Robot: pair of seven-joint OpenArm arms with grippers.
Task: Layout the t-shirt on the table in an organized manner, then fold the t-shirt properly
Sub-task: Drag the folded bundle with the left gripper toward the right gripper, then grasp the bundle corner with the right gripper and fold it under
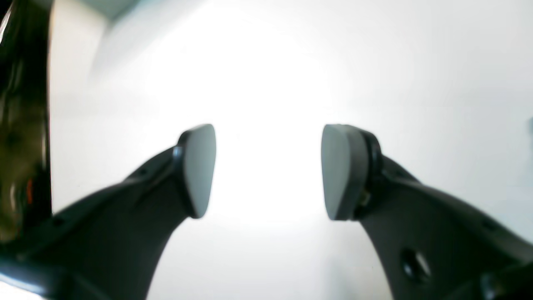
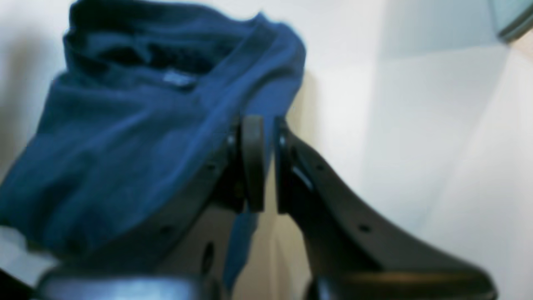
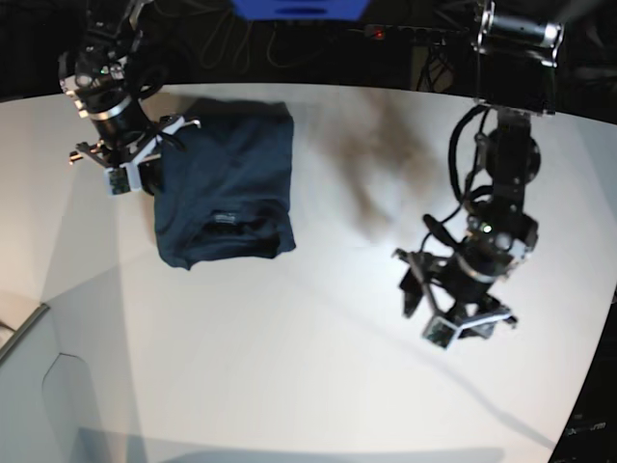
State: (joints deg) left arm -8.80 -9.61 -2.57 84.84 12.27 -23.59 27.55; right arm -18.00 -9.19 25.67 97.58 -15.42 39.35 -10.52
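The dark navy t-shirt [image 3: 231, 174] lies as a folded rectangle on the white table [image 3: 289, 338] at the far left, with its pale neck label [image 3: 225, 218] near the front edge. At the shirt's left edge, my right gripper [image 3: 154, 178] hovers nearly shut above the cloth. In the right wrist view the jaws of that gripper [image 2: 266, 125] have nothing between them, and the t-shirt [image 2: 125, 137] lies on the table below them. My left gripper [image 3: 416, 285] hovers open over bare table at the right, with nothing between the pads of the gripper [image 1: 268, 166].
A pale grey box-like corner piece [image 3: 29, 386] sits at the front left. A blue object [image 3: 299, 8] and cables lie beyond the table's far edge. A dark shadow [image 3: 371, 164] falls across the table's middle.
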